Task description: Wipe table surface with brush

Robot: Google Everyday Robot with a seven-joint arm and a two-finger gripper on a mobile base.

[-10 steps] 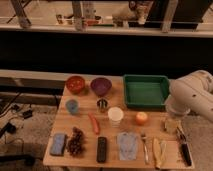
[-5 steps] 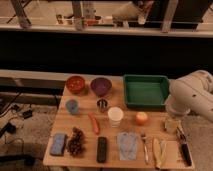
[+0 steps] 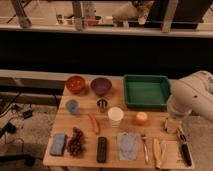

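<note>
Brush lies on table surface just beside the pincer, whose fingers stand apart.

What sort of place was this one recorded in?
Probably an indoor robot test area: the light tan wooden tabletop carries unrelated items in neat rows, a green rectangular plastic tray among them; dark cables trail on the floor beside it; the gripper hangs over the table's right end.

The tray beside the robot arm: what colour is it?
The tray is green, camera view; the gripper hangs near the brush.
</note>
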